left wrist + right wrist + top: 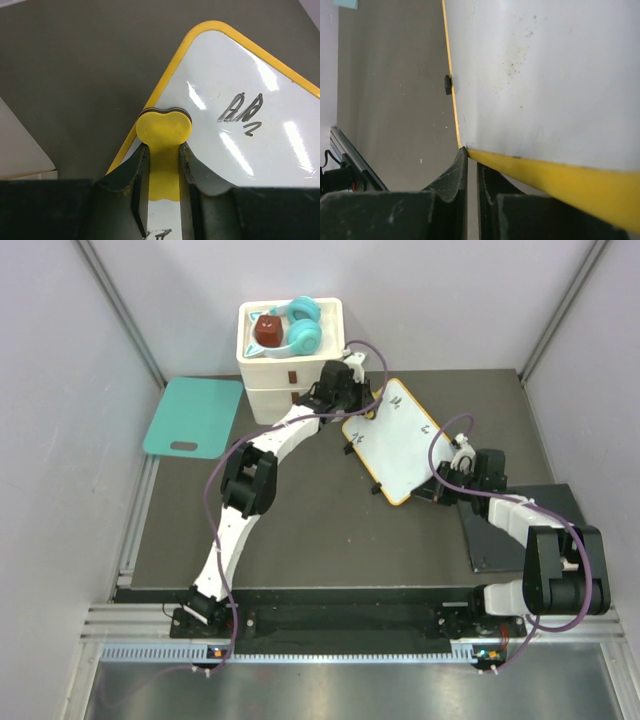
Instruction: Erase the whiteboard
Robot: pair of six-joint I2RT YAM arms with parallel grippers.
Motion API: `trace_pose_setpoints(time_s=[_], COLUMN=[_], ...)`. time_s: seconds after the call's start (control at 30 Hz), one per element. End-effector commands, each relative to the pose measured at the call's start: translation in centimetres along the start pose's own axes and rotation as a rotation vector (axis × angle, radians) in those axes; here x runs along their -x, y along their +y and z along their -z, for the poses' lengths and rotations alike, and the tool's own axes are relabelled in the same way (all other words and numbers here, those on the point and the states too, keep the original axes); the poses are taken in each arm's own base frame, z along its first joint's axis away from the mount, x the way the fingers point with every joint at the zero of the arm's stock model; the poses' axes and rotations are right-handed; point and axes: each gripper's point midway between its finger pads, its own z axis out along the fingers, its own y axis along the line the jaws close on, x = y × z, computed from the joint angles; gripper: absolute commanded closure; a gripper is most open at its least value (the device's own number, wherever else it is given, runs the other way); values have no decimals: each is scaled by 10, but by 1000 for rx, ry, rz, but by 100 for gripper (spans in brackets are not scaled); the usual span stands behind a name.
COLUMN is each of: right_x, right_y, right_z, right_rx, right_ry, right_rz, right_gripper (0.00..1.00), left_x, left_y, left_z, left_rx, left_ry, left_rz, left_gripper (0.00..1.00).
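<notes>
Left gripper (162, 150) is pinching a yellow eraser (164, 127) between its fingers, and the eraser's dark underside is pressing flat on the whiteboard (400, 445) just inside the far left part of its rim. Right gripper (471, 157) is sitting with its fingers pressed together. Its tips are touching the board's orange-yellow rim at the near right edge. Whether any of the rim is caught between them I cannot tell.

Everything is resting on the dark bench (300, 530), with both arms reaching out over it from its near edge. The dark grey pad (495, 550) is lying flat at the bench's near right, partly under the right arm. The whiteboard is lying at the middle of the bench, turned at an angle, its long sides running from far left to near right, between the two grippers. The teal board (195, 415) is lying at the far left, hanging a little over the bench's edge. A white stacked bin (270, 400) is standing at the far edge, just left of the left gripper, and it is holding teal headphones (305, 330) and a dark red block (267, 332).

Black handwritten marks (242, 112) are showing on the whiteboard just right of the eraser, and more writing is peeking out between the left fingers. A small black nub (448, 85) is sticking out from the board's rim.
</notes>
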Motion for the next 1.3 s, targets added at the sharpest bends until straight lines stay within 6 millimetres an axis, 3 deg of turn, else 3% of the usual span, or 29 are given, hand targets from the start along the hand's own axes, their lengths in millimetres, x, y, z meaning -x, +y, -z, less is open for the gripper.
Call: trace_pose_setpoints(time_s=[0.0,0.07,0.13,0.23,0.5,0.63,0.9,1.0,1.1,1.27], right_x=[-52,-52,-52,-52,-53,-53,-52,-53,-53,-53], right_y=[15,15,15,15,14,15,16,16,15,15], right_z=[1,1,1,1,1,1,1,1,1,0], right_rx=[77,77,74,73,72,72,74,73,72,70], right_ry=[184,185,186,185,186,187,186,188,189,190], right_rz=[-9,-9,-13,-10,-11,-10,-8,-11,-8,-10], right_gripper=[100,100,100,100,100,100,100,100,100,100], left_x=[-15,-6,16,40,74,84,70,70,72,75], left_y=[-35,-58,-82,-102,-128,-108,-38,-22,-19,-47], left_z=[-9,-11,-9,-7,-7,-8,-10,-5,-5,-11], left_rx=[-118,-166,-209,-233,-187,-55,149,172,143,-21], left_ry=[13,-28,-106,-202,-382,-430,-379,-391,-392,-411], left_rz=[12,-5,-17,-21,-83,-102,-85,-64,-66,-91], left_gripper=[100,100,100,100,100,100,100,100,100,100])
